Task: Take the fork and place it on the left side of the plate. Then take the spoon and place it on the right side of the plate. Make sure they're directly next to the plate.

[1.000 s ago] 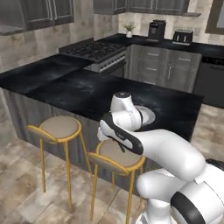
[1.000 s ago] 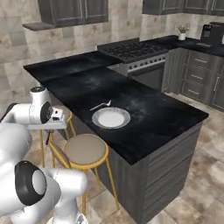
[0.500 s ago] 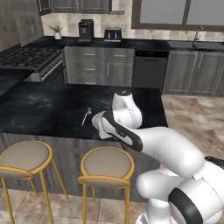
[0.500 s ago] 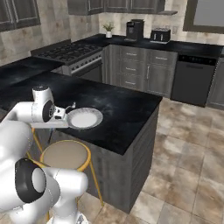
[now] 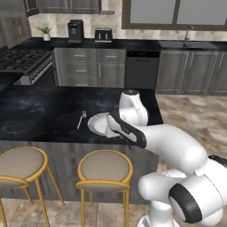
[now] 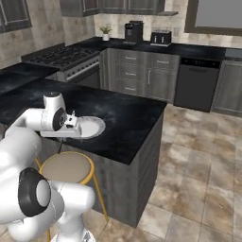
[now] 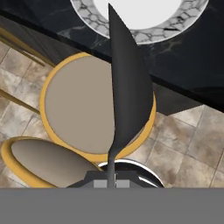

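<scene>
Black counter carries the plate [image 5: 98, 123]; jaws [image 7: 112, 181] clamped tight on the spoon [image 7: 127, 87].

No readable text, label, brand, number or sign can be made out in any view. The appliances, cabinets and counter surfaces are shown without legible markings

Fork [image 5: 81, 119] flat on counter [image 5: 40, 111], left of plate [image 5: 96, 123], apart
</scene>
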